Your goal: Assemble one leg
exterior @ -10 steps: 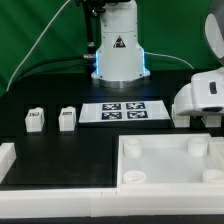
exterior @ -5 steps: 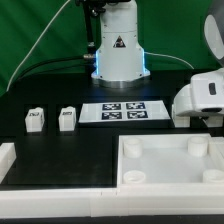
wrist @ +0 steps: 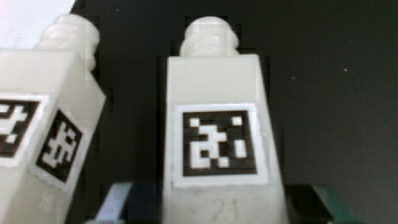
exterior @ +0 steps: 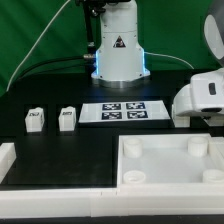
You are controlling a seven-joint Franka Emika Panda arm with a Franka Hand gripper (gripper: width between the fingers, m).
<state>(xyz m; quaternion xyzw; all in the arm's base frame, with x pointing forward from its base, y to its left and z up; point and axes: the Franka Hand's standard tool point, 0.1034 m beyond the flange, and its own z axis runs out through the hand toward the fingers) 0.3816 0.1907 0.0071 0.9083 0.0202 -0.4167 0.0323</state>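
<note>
Black table (exterior: 60, 150) carries the white tray (exterior: 160, 180), its corner sockets facing up. Gripper (wrist: 222, 207) fingers flank the leg (wrist: 217, 120), just beside a second leg (wrist: 50, 110). They clamp it.

Green curtain (exterior: 35, 35) hangs behind a black-topped table (exterior: 70, 150) in bright, even light. A low white rail (exterior: 55, 200) edges the table's near side; the marker board (exterior: 122, 111) lies flat mid-table.

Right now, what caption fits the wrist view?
White tagged leg centred at the end effector, a second leg beside it, on the black table.
</note>
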